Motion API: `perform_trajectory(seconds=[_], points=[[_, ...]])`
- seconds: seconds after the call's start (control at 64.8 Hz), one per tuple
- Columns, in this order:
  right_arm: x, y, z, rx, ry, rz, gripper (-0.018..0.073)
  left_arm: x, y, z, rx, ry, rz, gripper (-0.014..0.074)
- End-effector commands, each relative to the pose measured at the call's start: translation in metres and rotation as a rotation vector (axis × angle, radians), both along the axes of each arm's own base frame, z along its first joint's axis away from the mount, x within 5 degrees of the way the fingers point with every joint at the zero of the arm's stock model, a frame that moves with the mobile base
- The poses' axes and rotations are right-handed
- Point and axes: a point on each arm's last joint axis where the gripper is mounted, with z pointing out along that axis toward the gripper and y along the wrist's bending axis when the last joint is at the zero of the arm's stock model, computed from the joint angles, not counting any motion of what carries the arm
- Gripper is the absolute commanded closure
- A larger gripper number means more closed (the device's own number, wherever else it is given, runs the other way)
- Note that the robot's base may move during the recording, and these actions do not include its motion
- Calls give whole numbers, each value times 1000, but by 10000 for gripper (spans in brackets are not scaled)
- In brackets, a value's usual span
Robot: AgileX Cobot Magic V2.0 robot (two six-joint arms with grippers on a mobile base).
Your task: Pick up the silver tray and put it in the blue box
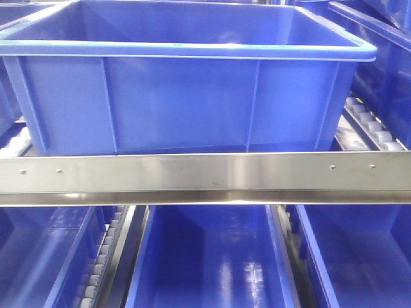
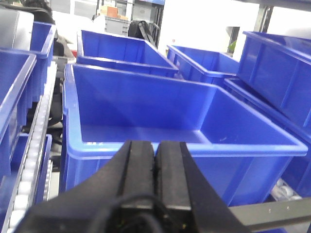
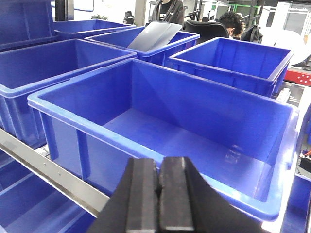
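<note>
The blue box (image 1: 180, 96) stands empty on the shelf straight ahead, its ribbed side facing me. In the left wrist view my left gripper (image 2: 156, 145) hangs shut and empty just in front of the blue box's near rim (image 2: 194, 148). My right gripper (image 3: 159, 162) is also shut on nothing, before and above the near wall of the blue box (image 3: 73, 141). A dull grey flat thing with rounded corners (image 3: 153, 35) leans tilted in a far bin; it looks like the silver tray, too far to be sure.
A flat steel rail with screws (image 1: 205, 176) crosses in front of the box. Roller tracks (image 1: 369, 125) flank it. More blue bins stand beside and behind (image 3: 233, 60), and on the lower shelf (image 1: 212, 256). People sit at the back (image 3: 231, 22).
</note>
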Motion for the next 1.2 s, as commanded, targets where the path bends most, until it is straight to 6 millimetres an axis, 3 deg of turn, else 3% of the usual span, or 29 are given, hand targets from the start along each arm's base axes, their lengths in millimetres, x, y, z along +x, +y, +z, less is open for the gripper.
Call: perform_trajectory(seconds=[0.0,0.447,0.602,0.864,1.034,1.188], points=[[-3,2,12,23,-52,35,504,-3,-3,14,-28,-76,-46,691],[-1,1,5,11,-23,14,504,-3,-3,14,-28,-76,-46,691],[-3,-13,-15,-56,-20,-109,504,-3,-3,14,-28,-76,-46,691],[-31,-52,-67,69,-38,-437,504,-3,-3,14,-28,-76,-46,691],[-52,-61,-85,118,-114,-537,504,-3,-3,14,-28,-76,-46,691],[-59,-62,-96,129,-150,-547,504,-3,-3,14,-28,-76,-46,691]])
